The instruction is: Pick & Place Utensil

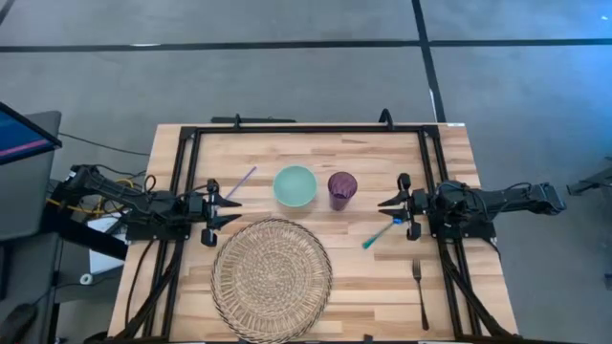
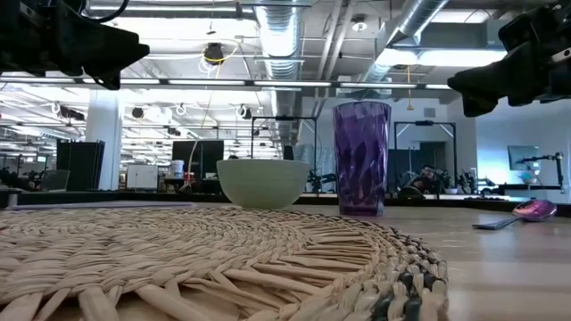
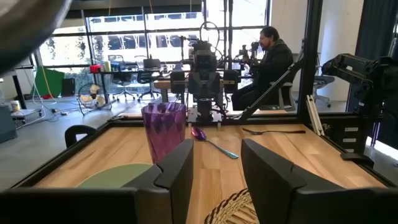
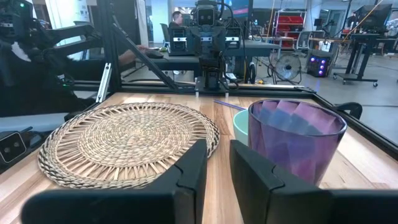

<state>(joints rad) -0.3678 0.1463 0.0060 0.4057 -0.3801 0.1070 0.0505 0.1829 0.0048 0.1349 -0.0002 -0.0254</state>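
A teal-handled spoon with a purple bowl [image 1: 381, 234] [image 3: 211, 142] [image 2: 517, 214] lies flat on the wood near my right gripper. A dark fork [image 1: 419, 291] [image 3: 273, 130] lies near the table's right near corner. A thin purple stick [image 1: 241, 182] [image 4: 227, 104] lies left of the green bowl. My left gripper [image 1: 232, 210] [image 3: 214, 168] hovers open at the table's left side. My right gripper [image 1: 384, 212] [image 4: 217, 168] hovers open at the right side, just beyond the spoon's far end. Neither touches anything.
A round woven placemat [image 1: 272, 277] [image 4: 127, 143] covers the near middle. A green bowl [image 1: 295, 185] [image 2: 263, 183] and a purple tumbler [image 1: 342, 189] [image 2: 361, 159] stand upright behind it, between the two grippers. A black frame [image 1: 306, 127] rims the table. A person sits beyond the table in the left wrist view.
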